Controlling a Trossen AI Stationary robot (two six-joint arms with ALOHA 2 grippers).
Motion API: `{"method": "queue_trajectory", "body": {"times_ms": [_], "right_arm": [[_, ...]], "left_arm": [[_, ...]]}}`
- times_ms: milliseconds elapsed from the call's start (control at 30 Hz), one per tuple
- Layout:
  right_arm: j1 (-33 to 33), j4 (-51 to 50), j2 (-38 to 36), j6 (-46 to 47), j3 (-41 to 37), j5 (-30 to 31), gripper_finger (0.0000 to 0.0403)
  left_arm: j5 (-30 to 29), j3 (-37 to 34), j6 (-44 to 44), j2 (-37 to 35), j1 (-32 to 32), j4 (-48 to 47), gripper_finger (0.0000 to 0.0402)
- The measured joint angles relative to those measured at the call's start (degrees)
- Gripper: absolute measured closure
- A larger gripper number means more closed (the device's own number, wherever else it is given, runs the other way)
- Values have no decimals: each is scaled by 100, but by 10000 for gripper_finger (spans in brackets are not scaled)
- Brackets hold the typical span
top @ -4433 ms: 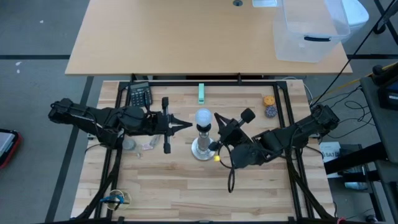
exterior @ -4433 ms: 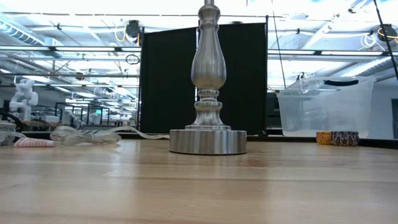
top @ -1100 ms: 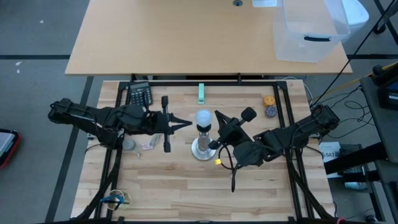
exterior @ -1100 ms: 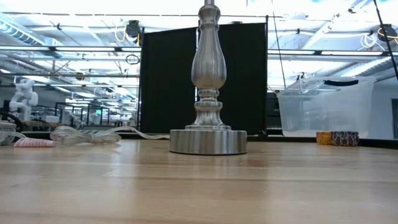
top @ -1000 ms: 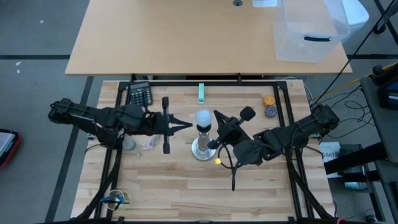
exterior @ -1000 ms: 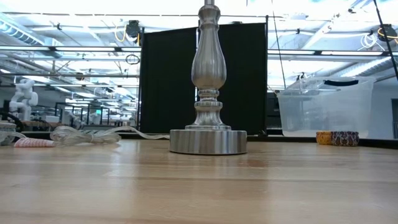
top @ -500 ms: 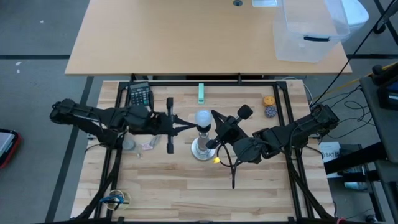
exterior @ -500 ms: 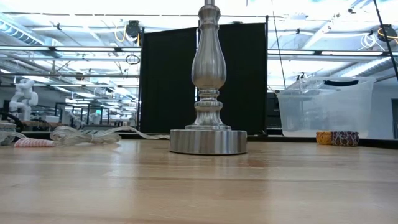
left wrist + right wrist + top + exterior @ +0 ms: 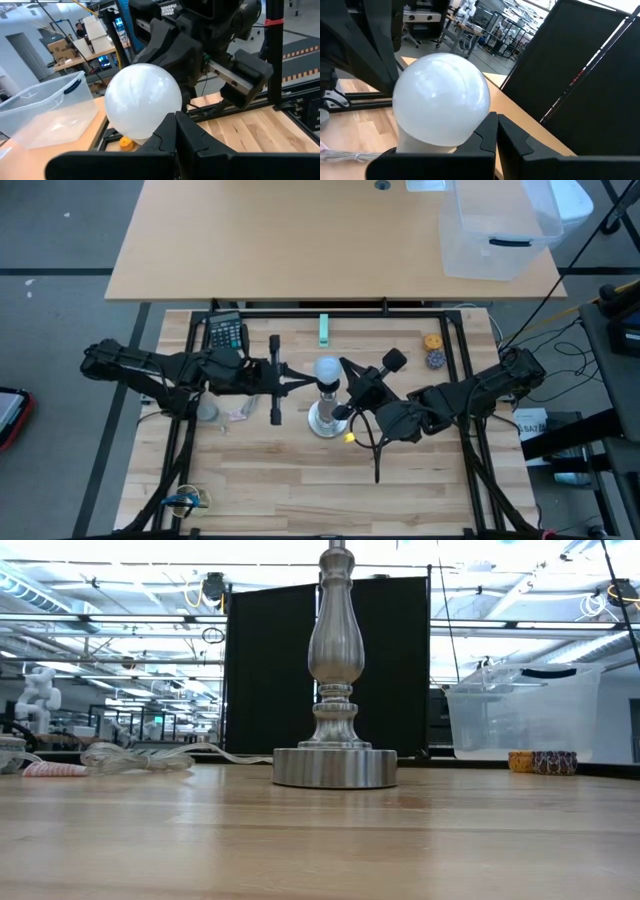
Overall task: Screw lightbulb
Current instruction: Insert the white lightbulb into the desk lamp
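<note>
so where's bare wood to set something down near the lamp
The front of the table is bare, from the lamp forward. Crowded: the middle, where the left gripper and right gripper, both shut, flank the bulb, and the back edge with the calculator and green block.

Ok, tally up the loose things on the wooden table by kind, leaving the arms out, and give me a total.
Lightbulb: 1
Lamp stand: 1
Calculator: 1
Green block: 1
Small round pieces: 2
Clear cup: 1
Pink-and-clear bundle: 1
Blue item: 1
Total: 9
</note>
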Motion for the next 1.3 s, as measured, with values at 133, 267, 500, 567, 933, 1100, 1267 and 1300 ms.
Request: {"method": "queue_trajectory", "body": {"times_ms": [133, 267, 500, 567, 933, 1100, 1267, 1300], "right_arm": [[94, -4, -2, 62, 0, 11, 403], [185, -17, -4, 64, 0, 89, 403], [306, -26, -9, 170, 0, 89, 403], [339, -26, -9, 191, 0, 87, 403], [517, -42, 13, 335, -2, -188, 403], [562, -93, 13, 377, -2, -246, 403], [640, -371, 13, 604, -2, -182, 403], [655, -445, 13, 674, -2, -181, 403]], "left_arm": [[4, 0, 0, 0, 30, -17, 401], [4, 0, 0, -2, 95, -51, 401], [-25, 0, -4, -2, 184, -83, 401], [-64, 0, -4, -4, 198, -87, 401], [-63, 0, -125, 7, 444, -18, 401], [4, 0, -224, 9, 544, -35, 401], [-1, 0, -315, -14, 484, -221, 401], [0, 0, -313, -29, 437, -240, 401]]}}
